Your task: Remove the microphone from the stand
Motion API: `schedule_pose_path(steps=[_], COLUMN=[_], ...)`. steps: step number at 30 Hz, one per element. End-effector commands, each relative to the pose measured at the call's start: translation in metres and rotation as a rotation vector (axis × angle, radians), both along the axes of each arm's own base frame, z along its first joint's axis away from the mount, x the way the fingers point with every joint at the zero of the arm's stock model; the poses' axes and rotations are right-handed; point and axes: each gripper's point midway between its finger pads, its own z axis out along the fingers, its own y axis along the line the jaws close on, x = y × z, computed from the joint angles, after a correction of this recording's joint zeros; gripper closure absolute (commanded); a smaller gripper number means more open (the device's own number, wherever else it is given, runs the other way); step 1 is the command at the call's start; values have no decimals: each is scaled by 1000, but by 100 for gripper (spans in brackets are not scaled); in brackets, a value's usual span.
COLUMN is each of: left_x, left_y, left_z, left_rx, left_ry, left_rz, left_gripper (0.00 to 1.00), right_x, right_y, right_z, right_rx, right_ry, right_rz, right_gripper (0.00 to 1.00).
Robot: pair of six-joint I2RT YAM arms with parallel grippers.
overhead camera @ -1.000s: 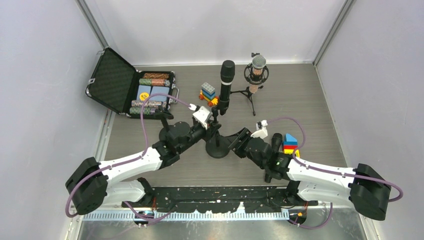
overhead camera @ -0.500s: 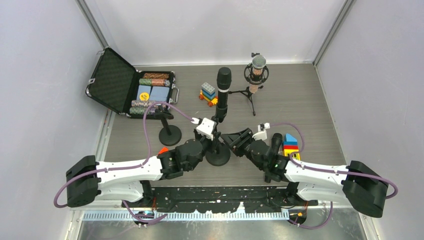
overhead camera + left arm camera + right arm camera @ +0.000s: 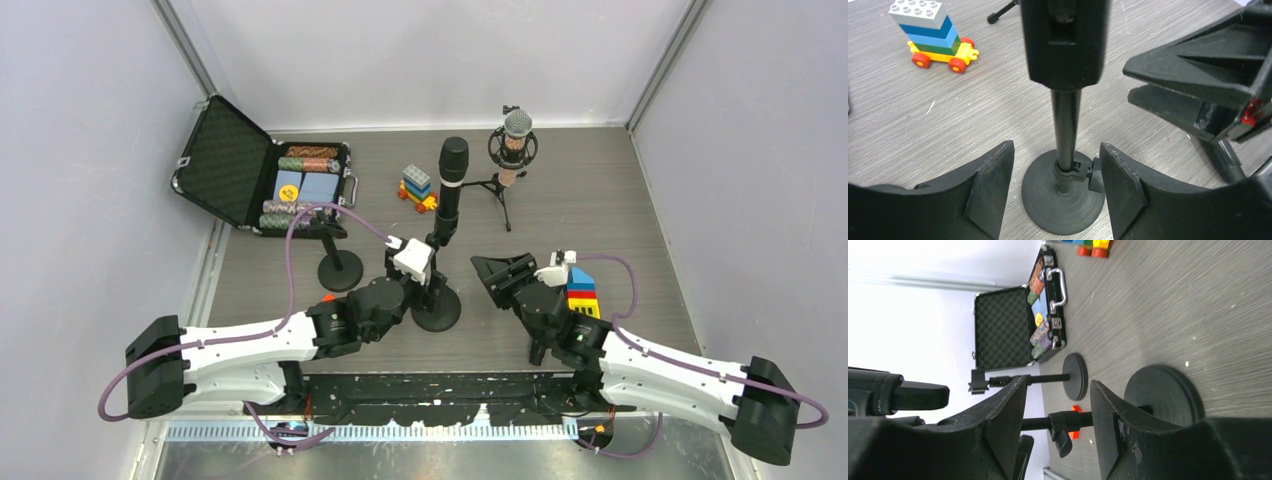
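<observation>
The black microphone (image 3: 452, 185) stands upright in the clip of a black stand (image 3: 437, 310) with a round base, mid-table. My left gripper (image 3: 427, 283) is at the stand's pole below the clip. In the left wrist view the left gripper (image 3: 1056, 150) is open, its fingers (image 3: 990, 185) either side of the pole (image 3: 1066, 125) and apart from it; the clip holding the microphone (image 3: 1064, 40) is above. My right gripper (image 3: 487, 278) is open a little right of the stand, holding nothing. In the right wrist view the right gripper (image 3: 1058, 385) faces the stand's base (image 3: 1163, 395).
An empty second stand (image 3: 340, 270) is left of the first. A silver-headed microphone on a tripod (image 3: 516, 140) stands at the back. A toy brick cart (image 3: 418, 188), a brick stack (image 3: 581, 290) and an open chip case (image 3: 290, 185) lie around.
My left gripper was shut on the stand's pole and has opened. My right gripper has pulled back to the right, away from the stand. The microphone stays in its clip.
</observation>
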Motion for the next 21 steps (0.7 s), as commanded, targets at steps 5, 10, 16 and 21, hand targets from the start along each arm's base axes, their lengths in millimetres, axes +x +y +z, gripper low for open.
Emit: schedule_pose_path(steps=[5, 10, 16, 21], left_x=[3, -6, -16, -19], left_y=[-5, -5, -7, -10], left_z=[30, 38, 44, 45], left_rx=[-109, -112, -111, -130], left_ry=[39, 22, -26, -37], left_rz=[-172, -245, -323, -353], left_gripper=[37, 37, 36, 35], right_x=[-7, -21, -30, -31], right_y=[-6, 25, 56, 50], right_z=[-12, -25, -24, -34], right_rx=[-83, 23, 66, 80], right_ry=[5, 20, 34, 74], right_rz=[35, 182, 303, 234], right_gripper=[44, 45, 48, 49])
